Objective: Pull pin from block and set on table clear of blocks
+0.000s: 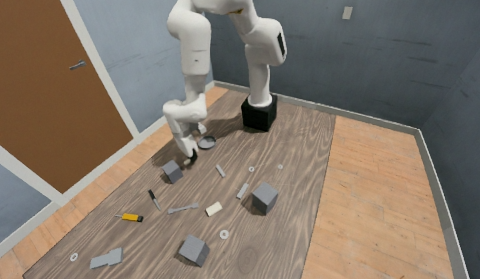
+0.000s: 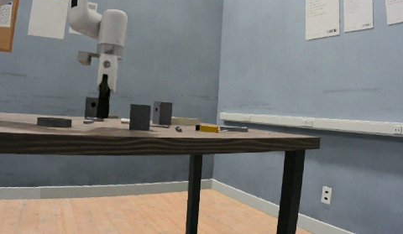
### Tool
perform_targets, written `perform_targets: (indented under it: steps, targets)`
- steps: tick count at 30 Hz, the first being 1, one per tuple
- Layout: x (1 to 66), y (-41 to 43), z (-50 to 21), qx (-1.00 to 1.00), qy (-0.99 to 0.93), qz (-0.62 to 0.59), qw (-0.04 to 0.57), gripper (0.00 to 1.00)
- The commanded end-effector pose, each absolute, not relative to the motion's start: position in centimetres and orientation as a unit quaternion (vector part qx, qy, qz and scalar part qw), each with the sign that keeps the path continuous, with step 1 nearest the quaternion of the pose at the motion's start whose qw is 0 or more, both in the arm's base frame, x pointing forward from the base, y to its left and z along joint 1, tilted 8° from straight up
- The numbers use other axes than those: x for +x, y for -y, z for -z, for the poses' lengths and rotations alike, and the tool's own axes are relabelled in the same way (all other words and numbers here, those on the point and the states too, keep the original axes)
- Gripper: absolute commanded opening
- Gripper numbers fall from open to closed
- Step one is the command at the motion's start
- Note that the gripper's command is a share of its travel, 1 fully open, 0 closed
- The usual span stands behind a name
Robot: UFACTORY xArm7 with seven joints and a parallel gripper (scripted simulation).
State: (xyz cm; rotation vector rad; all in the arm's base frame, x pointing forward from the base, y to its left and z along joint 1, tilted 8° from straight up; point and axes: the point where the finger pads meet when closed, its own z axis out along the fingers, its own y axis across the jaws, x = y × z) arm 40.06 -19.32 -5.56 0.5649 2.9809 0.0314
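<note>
My gripper point(image 1: 192, 153) point(image 2: 103, 84) is at the light tan pin point(image 2: 103, 106) point(image 1: 194, 156), which lies almost flat at the fingertips. The pin is close to the table top point(image 1: 295, 144) point(image 2: 168, 139); I cannot tell whether it touches. It is in no block. The nearest grey block point(image 1: 172, 171) point(image 2: 139, 117) stands just in front-left of the gripper, apart from the pin. A second grey block point(image 1: 264, 197) point(image 2: 91, 106) and a third point(image 1: 194, 249) point(image 2: 162, 112) each show a round hole in the side view.
A dark round disc point(image 1: 206, 142) point(image 2: 54, 122) lies just behind the gripper. Small parts lie scattered mid-table: a short bar point(image 1: 220, 170), a wrench point(image 1: 182, 208), a cream block point(image 1: 213, 208), a yellow screwdriver point(image 1: 132, 217) point(image 2: 208, 127), washers point(image 1: 224, 234), a grey plate point(image 1: 107, 258).
</note>
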Motion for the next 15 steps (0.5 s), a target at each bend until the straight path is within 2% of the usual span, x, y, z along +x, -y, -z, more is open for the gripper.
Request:
perform_targets:
  steps: [1, 15]
  targets:
    - [40.12, 19.38, 5.45, 0.186, -0.981, -0.01, 0.056, 0.0]
    - [40.36, 19.41, 5.38, 0.186, -0.981, -0.01, 0.057, 0.0]
